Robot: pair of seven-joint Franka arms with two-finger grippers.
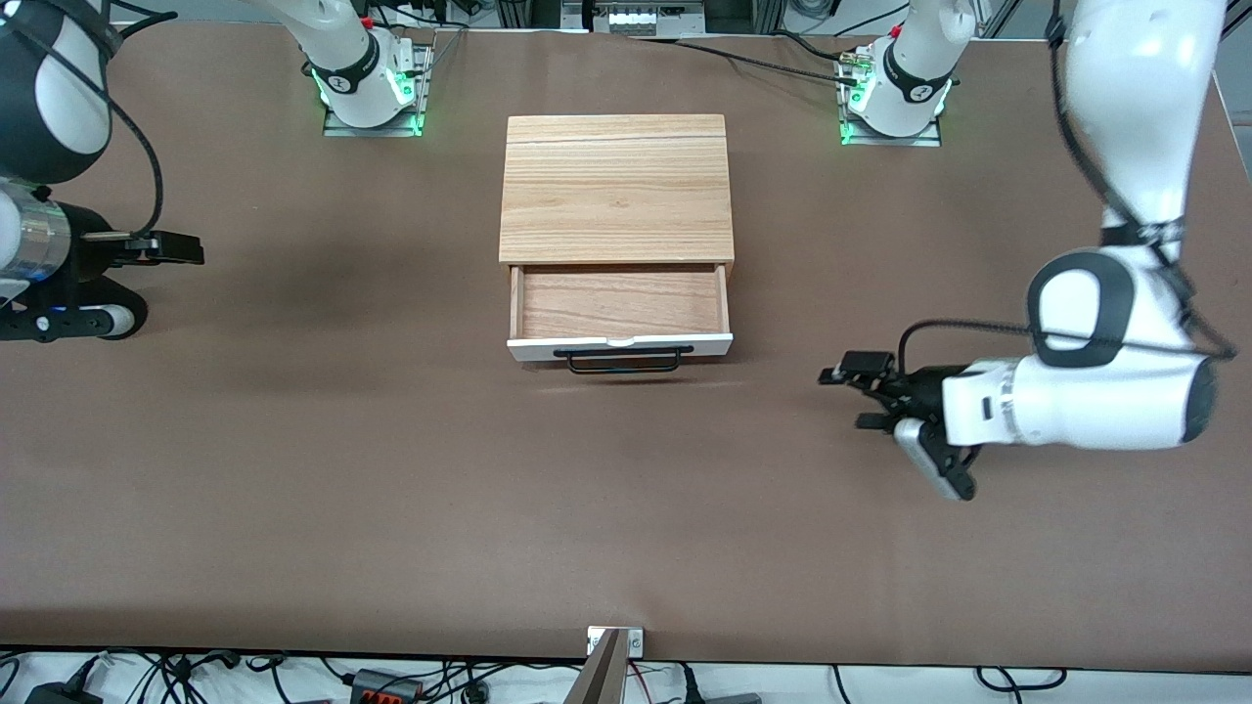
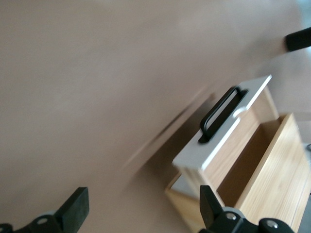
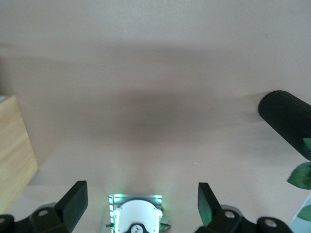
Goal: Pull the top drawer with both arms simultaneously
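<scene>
The top drawer (image 1: 620,301) stands pulled out of the wooden cabinet (image 1: 616,186), with its light wood inside showing. Its white front (image 1: 618,344) and black bar handle (image 1: 623,360) face the front camera. My left gripper (image 1: 849,396) hangs open over bare table toward the left arm's end, well apart from the handle. In the left wrist view the drawer's front (image 2: 218,141) and handle (image 2: 221,114) lie ahead of the open left gripper (image 2: 143,206). My right gripper (image 1: 186,249) is over the table at the right arm's end, away from the cabinet. The right wrist view shows it open (image 3: 141,199) and empty.
Both arm bases glow green at the table's edge farthest from the front camera, the right arm's (image 1: 372,93) and the left arm's (image 1: 895,98). A small metal bracket (image 1: 614,640) sits on the edge nearest the front camera. A corner of the cabinet (image 3: 14,155) shows in the right wrist view.
</scene>
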